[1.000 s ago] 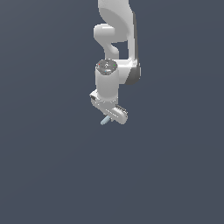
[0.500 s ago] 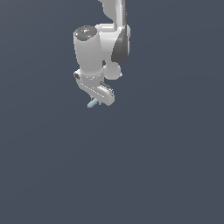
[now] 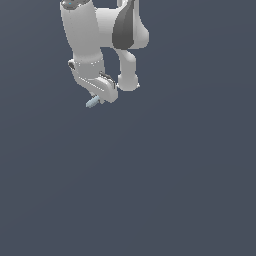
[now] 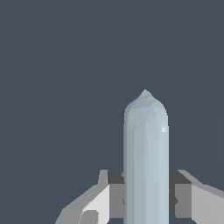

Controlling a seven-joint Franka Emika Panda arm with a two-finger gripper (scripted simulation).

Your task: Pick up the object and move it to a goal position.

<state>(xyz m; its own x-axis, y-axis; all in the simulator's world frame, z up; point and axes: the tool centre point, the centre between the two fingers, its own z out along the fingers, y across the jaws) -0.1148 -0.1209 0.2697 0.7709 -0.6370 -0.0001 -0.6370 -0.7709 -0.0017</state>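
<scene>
- Sat up near the top of the exterior view, toward its left: white arm point(image 3: 100, 30) with a dark grey patch on one joint, wrist angled downward.
- End effector point(image 3: 97, 99) hung at the low end of that arm, clamped on the object point(image 3: 92, 103), a thin pale blue-grey rod with a rounded tip.
- Only a short stub of the rod poked out below the white fingers point(image 3: 106, 91) in the exterior view, slanting down toward that view's left.
- Up close from the wrist: rod point(image 4: 145, 162) ran straight out from between the two fingers point(image 4: 98, 201), one pressed against each side, pretty snug looking.
- Rounded, slightly pointed end of the rod well clear of the fingertips, nothing touching it.
- Flat dark slate-blue background everywhere, no visible surface edge, so couldn't tell how high the rod was off anything.
- Couldn't make out any shadow under the rod either.
</scene>
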